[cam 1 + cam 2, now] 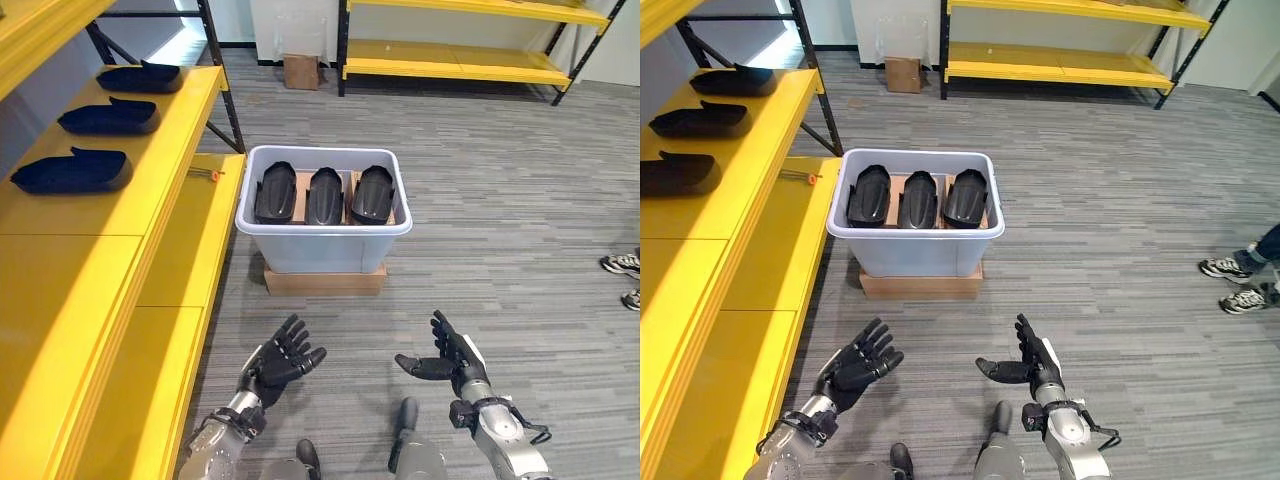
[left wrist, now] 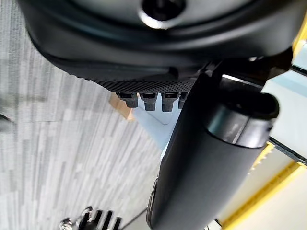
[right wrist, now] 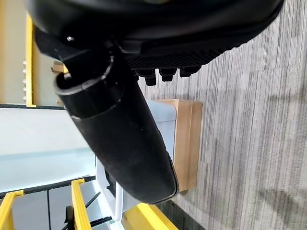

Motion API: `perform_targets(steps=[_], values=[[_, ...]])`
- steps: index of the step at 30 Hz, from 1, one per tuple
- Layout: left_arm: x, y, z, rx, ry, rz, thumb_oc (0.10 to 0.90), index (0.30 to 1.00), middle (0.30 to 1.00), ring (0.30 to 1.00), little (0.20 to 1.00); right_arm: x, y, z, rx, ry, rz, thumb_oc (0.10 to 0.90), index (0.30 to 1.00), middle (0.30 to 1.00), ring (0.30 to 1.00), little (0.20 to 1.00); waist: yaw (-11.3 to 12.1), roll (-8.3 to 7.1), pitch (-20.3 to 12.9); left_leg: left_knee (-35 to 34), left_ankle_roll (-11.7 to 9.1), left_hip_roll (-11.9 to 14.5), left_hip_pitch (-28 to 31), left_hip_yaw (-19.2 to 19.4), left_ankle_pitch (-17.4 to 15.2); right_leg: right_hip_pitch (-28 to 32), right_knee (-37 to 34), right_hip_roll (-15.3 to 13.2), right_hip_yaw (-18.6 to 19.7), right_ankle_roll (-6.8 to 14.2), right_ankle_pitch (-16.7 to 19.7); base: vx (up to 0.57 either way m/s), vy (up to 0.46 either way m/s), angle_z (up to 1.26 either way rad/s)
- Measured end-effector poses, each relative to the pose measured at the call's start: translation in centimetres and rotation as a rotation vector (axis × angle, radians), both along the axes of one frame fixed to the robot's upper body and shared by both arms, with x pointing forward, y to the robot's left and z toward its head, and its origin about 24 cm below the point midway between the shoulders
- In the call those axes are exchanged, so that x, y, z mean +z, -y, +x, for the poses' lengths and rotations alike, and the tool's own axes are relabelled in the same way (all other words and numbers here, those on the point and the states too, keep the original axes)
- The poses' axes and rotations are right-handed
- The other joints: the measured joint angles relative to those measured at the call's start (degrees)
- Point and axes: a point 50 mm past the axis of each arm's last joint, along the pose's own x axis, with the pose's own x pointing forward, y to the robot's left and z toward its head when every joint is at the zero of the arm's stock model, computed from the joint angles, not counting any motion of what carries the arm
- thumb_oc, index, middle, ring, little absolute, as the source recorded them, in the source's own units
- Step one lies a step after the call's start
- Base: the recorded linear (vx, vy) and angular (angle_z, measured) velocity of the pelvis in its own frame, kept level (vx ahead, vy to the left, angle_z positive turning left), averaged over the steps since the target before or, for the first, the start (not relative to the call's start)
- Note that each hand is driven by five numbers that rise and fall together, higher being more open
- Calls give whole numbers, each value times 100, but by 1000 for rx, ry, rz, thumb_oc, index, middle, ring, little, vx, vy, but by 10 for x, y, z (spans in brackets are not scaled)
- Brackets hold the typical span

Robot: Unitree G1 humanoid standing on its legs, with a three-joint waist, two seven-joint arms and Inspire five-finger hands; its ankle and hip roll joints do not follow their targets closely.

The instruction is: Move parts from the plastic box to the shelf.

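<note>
1. Left eye view: I see the plastic box [image 1: 322, 222], pale grey-white with a rolled rim, standing on the striped grey floor [image 1: 500, 200] on top of a flat cardboard slab [image 1: 325, 280]. Three glossy black moulded parts stand side by side in it: left part [image 1: 275, 193], middle part [image 1: 325, 195], right part [image 1: 372, 194], each elongated with a rounded top.
2. Same view: the yellow shelf [image 1: 120, 200] runs along the left. Three more matte black parts lie in a row on its upper deck, near [image 1: 72, 170], middle [image 1: 110, 116] and far [image 1: 140, 76], well apart from each other.
3. Same view: left hand [image 1: 280, 362] and right hand [image 1: 447, 362] hover near me, short of the box, fingers spread and relaxed, holding nothing.
4. Right eye view: same layout. A small brown carton [image 1: 904, 73] sits far back by a second yellow rack [image 1: 1060, 62]. A person's sneakers [image 1: 1238, 285] stand at the right edge.
5. Left wrist view: the left thumb [image 2: 201, 163] is a smooth dark cylinder; the fingertips [image 2: 148, 99] stand in a straight row with bare carpet and a corner of the box beyond.
6. Right wrist view: the right thumb [image 3: 120, 129] is extended, the fingers [image 3: 165, 73] are uncurled, and the pale box wall and cardboard slab lie past them.
</note>
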Motion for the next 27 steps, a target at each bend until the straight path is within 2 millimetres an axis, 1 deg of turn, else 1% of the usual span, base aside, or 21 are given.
perform_targets(steps=[2, 3, 5, 6, 7, 8, 11, 14, 15, 16, 17, 18, 19, 20, 21, 22, 23, 24, 25, 26, 27], values=[[-2, -7, -9, -8, -18, 20, 900, 1000, 1000, 1000, 1000, -3, -1, -4, -6, -8, -4, 900, 1000, 1000, 1000, 1000, 13, -157, 23, 113, -235, -5, 212, -215, -141, 329, 93, 13, 54, 23, -36, 651, -126, 48], [-2, -10, -10, -13, -21, 30, 900, 1000, 1000, 1000, 1000, -4, 1, -6, -22, -12, 1, 900, 1000, 1000, 1000, 1000, 3, -201, 47, 229, -396, 52, 239, -373, -239, 514, 67, 115, 230, -18, 144, 687, -129, 69], [0, -4, -11, -29, -8, 19, 900, 1000, 1000, 1000, 1000, -1, 12, -5, -56, -4, -12, 900, 1000, 1000, 1000, 1000, -117, -7, 38, 228, -448, 288, 321, -640, -269, 483, 525, 432, 380, -15, 207, 511, -91, 60], [1, -3, -12, -31, -1, 14, 900, 1000, 1000, 1000, 1000, 0, 14, -3, -55, -1, -18, 900, 1000, 1000, 1000, 1000, -146, 14, 33, 223, -454, 380, 376, -659, -278, 424, 769, 516, 498, -47, 215, 446, -102, 24], [2, 0, -12, -39, 2, 10, 900, 1000, 1000, 1000, 1000, 3, 18, -2, -51, 5, -33, 900, 1000, 1000, 1000, 1000, -148, 30, 33, 227, -513, 472, 499, -658, -319, 375, 1079, 614, 598, -284, 171, 531, -151, -9], [2, 2, -11, -39, 3, 2, 900, 1000, 1000, 1000, 1000, 6, 21, 1, -41, 12, -46, 900, 1000, 1000, 1000, 1000, -163, 93, 18, 233, -527, 596, 617, -623, -399, 353, 1314, 715, 615, -468, -12, 478, -148, -23], [6, 7, -4, -24, 34, -17, 900, 1000, 1000, 1000, 1000, 9, 28, 2, -29, 16, -70, 900, 1000, 1000, 1000, 1000, -241, 100, -33, 244, -616, 786, 632, -587, -442, 130, 1983, 839, 555, -517, -458, 442, -169, -6], [6, 7, -4, 6, 38, -12, 900, 1000, 1000, 1000, 1000, 9, 23, 4, 6, 16, -83, 900, 1000, 1000, 1000, 1000, -210, 59, -71, 498, -775, 880, 599, -567, -279, 46, 2288, 878, 560, -682, -705, 318, -137, -2], [5, 7, -5, 22, 31, -6, 900, 1000, 1000, 1000, 1000, 10, 22, 5, 18, 19, -86, 900, 1000, 1000, 1000, 1000, -187, 85, -102, 636, -759, 925, 548, -567, -260, 45, 2306, 916, 563, -711, -744, 221, -141, -16], [5, 5, -5, 52, 25, 6, 900, 1000, 1000, 1000, 1000, 11, 21, 7, 32, 23, -91, 900, 1000, 1000, 1000, 1000, -157, 103, -159, 972, -834, 986, 380, -591, -181, 35, 2368, 951, 539, -755, -856, 273, -217, -1], [5, 3, -3, 97, 25, 14, 900, 1000, 1000, 1000, 1000, 11, 20, 7, 38, 24, -91, 900, 1000, 1000, 1000, 1000, -158, 75, -216, 1481, -948, 1090, 65, -637, -45, 45, 2368, 943, 501, -813, -888, 225, -188, -1], [4, -1, -6, 151, 19, 18, 900, 1000, 1000, 1000, 1000, 10, 18, 7, 44, 24, -89, 900, 1000, 1000, 1000, 1000, -56, 45, -347, 1810, -1146, 1123, -144, -712, 255, 39, 2340, 979, 469, -877, -955, 225, -164, 12], [4, -4, -4, 179, 25, 24, 900, 1000, 1000, 1000, 1000, 11, 19, 7, 46, 27, -89, 900, 1000, 1000, 1000, 1000, -53, 2, -373, 2228, -1201, 1160, -422, -844, 485, 55, 2318, 970, 449, -943, -990, 145, -30, 3], [4, -7, -3, 211, 22, 30, 900, 1000, 1000, 1000, 1000, 10, 19, 7, 44, 25, -89, 900, 1000, 1000, 1000, 1000, 40, -35, -396, 2608, -1153, 1174, -638, -963, 794, 119, 2236, 973, 415, -1026, -984, 132, 18, -4], [3, -9, -4, 226, 23, 36, 900, 1000, 1000, 1000, 1000, 11, 19, 8, 43, 28, -92, 900, 1000, 1000, 1000, 1000, 137, -49, -403, 3098, -1113, 1116, -891, -1088, 773, 246, 2045, 961, 397, -1131, -932, 232, 76, -5], [3, -8, -6, 218, 24, 34, 900, 1000, 1000, 1000, 1000, 10, 21, 7, 33, 25, -95, 900, 1000, 1000, 1000, 1000, 132, -37, -416, 3360, -1023, 812, -1090, -1126, 357, 453, 1806, 956, 350, -1167, -878, 211, 81, -1], [3, -8, -7, 218, 32, 34, 900, 1000, 1000, 1000, 1000, 10, 22, 6, 32, 22, -98, 900, 1000, 1000, 1000, 1000, 140, -38, -416, 3309, -928, 652, -1093, -1108, 242, 547, 1695, 970, 330, -1184, -847, 273, 163, 14], [5, -9, -10, 229, 43, 30, 900, 1000, 1000, 1000, 1000, 10, 22, 5, 32, 20, -97, 900, 1000, 1000, 1000, 1000, 162, 11, -447, 3027, -708, 423, -1137, -981, 38, 661, 1538, 1029, 301, -1184, -826, 245, 205, 6], [8, -10, -13, 234, 58, 31, 900, 1000, 1000, 1000, 1000, 9, 20, 6, 31, 22, -90, 900, 1000, 1000, 1000, 1000, 168, 41, -469, 2340, -534, 326, -1054, -837, -77, 740, 1379, 1113, 259, -1201, -778, 274, 237, 7], [9, -10, -13, 237, 67, 31, 900, 1000, 1000, 1000, 1000, 9, 18, 5, 31, 21, -84, 900, 1000, 1000, 1000, 1000, 172, 47, -472, 1778, -486, 283, -975, -766, -106, 785, 1298, 1142, 251, -1244, -793, 296, 222, 19], [9, -10, -11, 237, 72, 27, 900, 1000, 1000, 1000, 1000, 7, 17, 4, 28, 16, -77, 900, 1000, 1000, 1000, 1000, 180, 27, -461, 818, -489, 219, -912, -794, -73, 875, 1132, 1160, 256, -1246, -774, 267, 168, 21]])
